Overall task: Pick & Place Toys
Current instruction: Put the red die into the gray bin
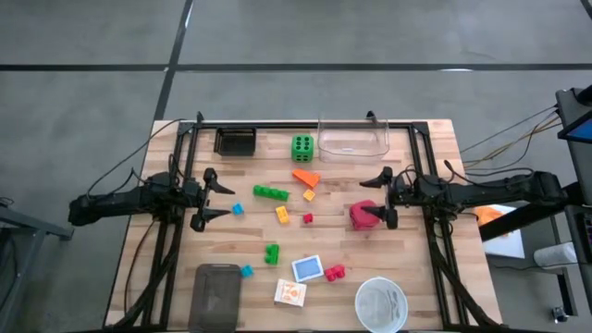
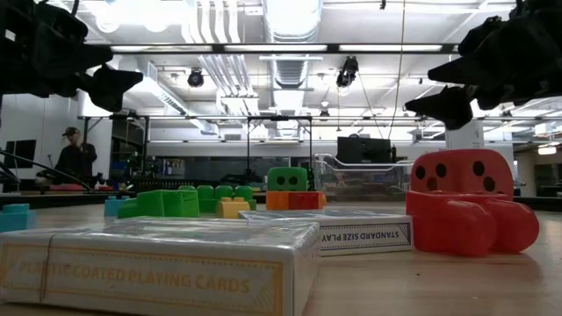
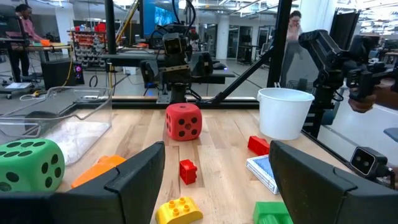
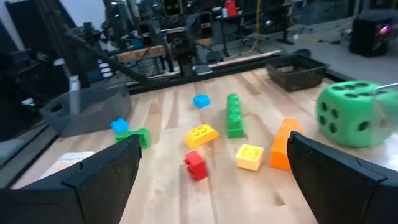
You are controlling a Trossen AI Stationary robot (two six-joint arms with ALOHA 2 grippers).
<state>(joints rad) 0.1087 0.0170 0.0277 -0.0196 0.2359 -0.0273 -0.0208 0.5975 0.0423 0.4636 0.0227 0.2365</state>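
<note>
- A sealed playing-card pack (image 2: 158, 268) fills the lower left of the low view, nearest the lens; a second pack (image 2: 351, 230) lies behind it.
- In the high view's centre right, the right gripper (image 1: 379, 197) hovers with its jaws spread and empty around the red die (image 1: 363, 215).
- At centre left, the left gripper (image 1: 215, 197) waits with jaws apart, holding nothing.
- Judged step: approach for a pick. Next, lower and close squarely on the die.
- Bricks scatter mid-table; the clear tub (image 1: 352, 137) stands at the upper edge and the white bowl (image 1: 381, 304) at the lower edge, with bare wood between.
</note>
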